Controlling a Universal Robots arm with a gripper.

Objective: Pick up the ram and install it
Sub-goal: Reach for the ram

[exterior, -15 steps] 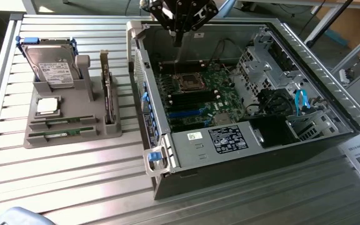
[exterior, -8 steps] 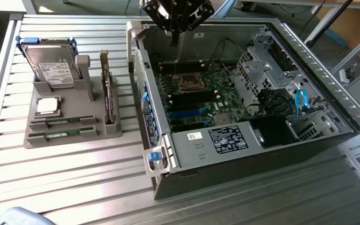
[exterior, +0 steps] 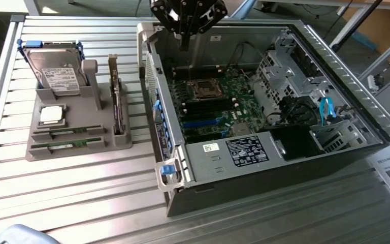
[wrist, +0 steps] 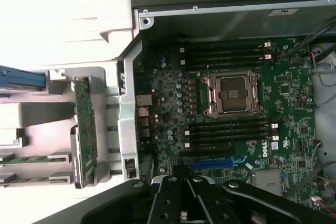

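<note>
1. Exterior view: the pincer (exterior: 185, 31) hangs at 12 o'clock over the far edge of the open computer case (exterior: 181, 175). Its fingers are pressed narrow with nothing between them.
2. The ram (exterior: 65, 147) lies flat in the front slot of the grey holder (exterior: 39, 155), at 9 o'clock from the case and well apart from the pincer. A second ram stick (exterior: 69, 133) sits in the slot just behind it.
3. Also in the holder: the hard drive (exterior: 56, 71) upright at the back, the processor chip (exterior: 51, 114) in the middle, and the expansion card (exterior: 117, 107) on edge along the side nearest the case.
4. There is bare slatted tabletop (exterior: 79, 203) at 6 o'clock of the holder.
5. Inside the case the dark memory slots (exterior: 195, 108) lie near the CPU socket (exterior: 205, 90), with open room above the board.
6. Wrist view: the pincer (wrist: 184, 170) is over the motherboard (wrist: 173, 93). Memory slots (wrist: 231, 129) flank the CPU socket (wrist: 233, 94).
7. The case wall (wrist: 128, 119) stands between the board and the holder. The expansion card (wrist: 84, 129), the ram (wrist: 34, 178) and the second ram stick (wrist: 31, 158) lie beyond that wall.
</note>
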